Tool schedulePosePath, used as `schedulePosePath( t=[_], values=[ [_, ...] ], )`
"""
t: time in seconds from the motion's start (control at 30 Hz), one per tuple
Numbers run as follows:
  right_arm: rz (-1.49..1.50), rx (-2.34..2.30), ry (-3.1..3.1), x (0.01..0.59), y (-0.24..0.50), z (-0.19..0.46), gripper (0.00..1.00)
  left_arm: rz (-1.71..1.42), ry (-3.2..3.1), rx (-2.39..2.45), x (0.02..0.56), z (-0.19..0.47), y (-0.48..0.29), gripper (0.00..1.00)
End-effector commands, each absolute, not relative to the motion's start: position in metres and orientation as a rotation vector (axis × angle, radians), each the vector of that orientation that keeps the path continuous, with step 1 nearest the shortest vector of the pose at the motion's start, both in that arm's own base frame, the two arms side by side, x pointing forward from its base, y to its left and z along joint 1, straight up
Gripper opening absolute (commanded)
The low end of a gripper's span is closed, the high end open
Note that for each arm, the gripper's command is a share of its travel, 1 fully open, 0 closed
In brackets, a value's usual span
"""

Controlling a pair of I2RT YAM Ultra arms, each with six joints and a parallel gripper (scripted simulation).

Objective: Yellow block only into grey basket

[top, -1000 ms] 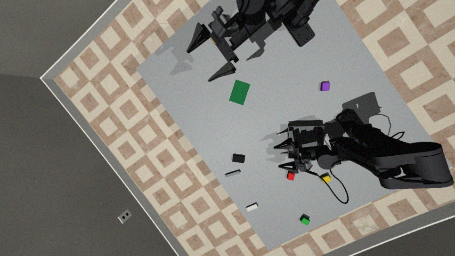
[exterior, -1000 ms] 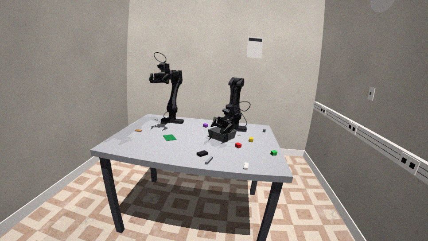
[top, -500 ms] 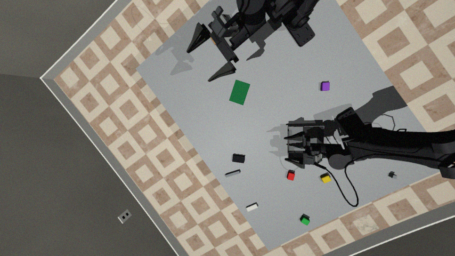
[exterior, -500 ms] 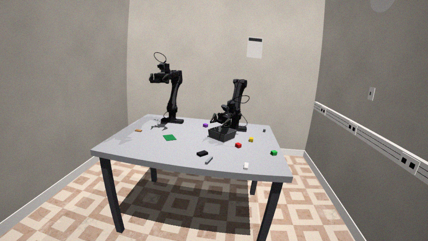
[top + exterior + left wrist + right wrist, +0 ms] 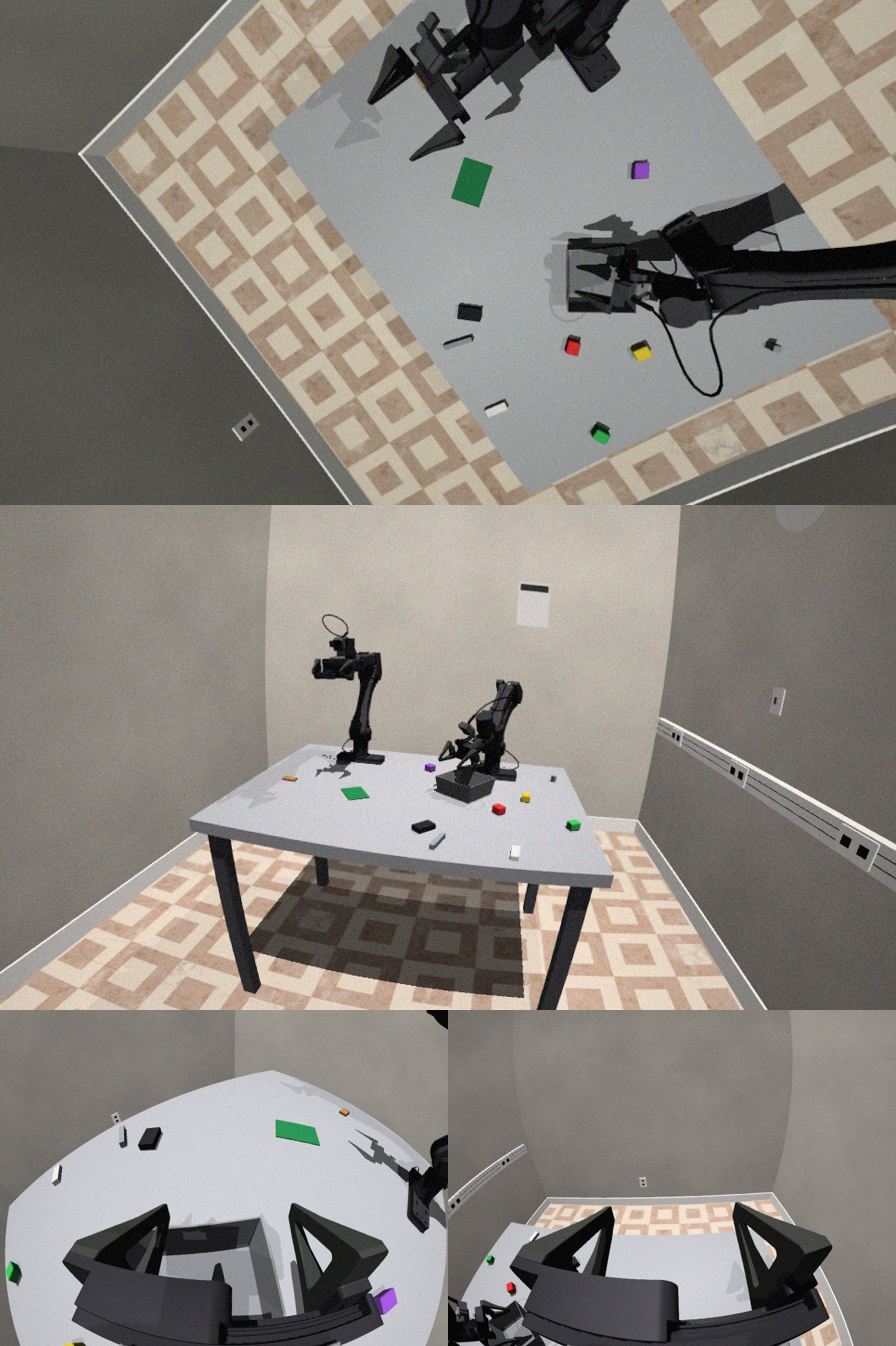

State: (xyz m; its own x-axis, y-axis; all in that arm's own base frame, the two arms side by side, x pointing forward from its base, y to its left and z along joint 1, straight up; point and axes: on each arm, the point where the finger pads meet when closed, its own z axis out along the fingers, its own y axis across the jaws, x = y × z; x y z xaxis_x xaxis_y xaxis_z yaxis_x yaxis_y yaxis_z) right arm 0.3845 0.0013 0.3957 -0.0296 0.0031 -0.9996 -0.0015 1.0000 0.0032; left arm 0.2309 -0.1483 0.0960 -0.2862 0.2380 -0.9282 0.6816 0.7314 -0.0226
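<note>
The yellow block (image 5: 642, 352) (image 5: 526, 797) lies on the table beside the basket; only its edge (image 5: 74, 1344) shows in the left wrist view. The dark grey basket (image 5: 589, 243) (image 5: 451, 788) (image 5: 262, 1259) stands flat and right side up. The part of its floor that shows holds nothing; the rest is hidden by the left gripper. My left gripper (image 5: 576, 280) (image 5: 450, 762) (image 5: 229, 1211) is open and empty above the basket. My right gripper (image 5: 390, 130) (image 5: 332, 676) (image 5: 673, 1212) is open and empty, high up and away from the basket.
The red block (image 5: 572, 347) (image 5: 498, 809) lies between the basket and the green block (image 5: 601, 434). A purple block (image 5: 640, 170), green sheet (image 5: 472, 181), black block (image 5: 469, 312), grey bar (image 5: 458, 342), white block (image 5: 496, 408) and orange piece (image 5: 289, 778) lie around.
</note>
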Motion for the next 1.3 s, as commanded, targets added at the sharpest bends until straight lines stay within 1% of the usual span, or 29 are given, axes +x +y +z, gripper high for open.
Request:
schedulePosePath(
  t=[0.0, 0.1, 0.2, 0.6, 0.67, 1.0, 1.17, 1.27],
  values=[
    [0.002, 0.001, 1.585, 0.383, 0.001, 0.402, 1.00, -0.488, 2.018, 0.895, 0.195, 0.087, -0.151, 1.00],
    [0.002, 0.001, 1.585, 0.383, 0.001, 0.402, 1.00, -0.486, 2.024, 0.924, 0.188, 0.087, -0.152, 1.00],
    [0.002, 0.001, 1.585, 0.383, 0.001, 0.402, 1.00, -0.477, 2.052, 1.039, 0.164, 0.087, -0.156, 1.00],
    [0.002, 0.001, 1.585, 0.383, 0.001, 0.402, 1.00, -0.559, 2.024, 1.311, 0.113, 0.093, -0.189, 1.00],
    [0.002, 0.001, 1.585, 0.383, 0.001, 0.402, 1.00, -0.559, 2.024, 1.311, 0.113, 0.093, -0.189, 1.00],
    [0.002, 0.001, 1.585, 0.383, 0.001, 0.402, 1.00, -0.587, 2.004, 1.681, 0.042, 0.095, -0.208, 1.00],
    [0.002, 0.001, 1.585, 0.383, 0.001, 0.402, 1.00, -0.551, 1.983, 1.881, 0.006, 0.096, -0.214, 1.00],
    [0.002, 0.001, 1.585, 0.383, 0.001, 0.402, 1.00, -0.544, 1.979, 1.905, 0.001, 0.096, -0.214, 1.00]
  ],
)
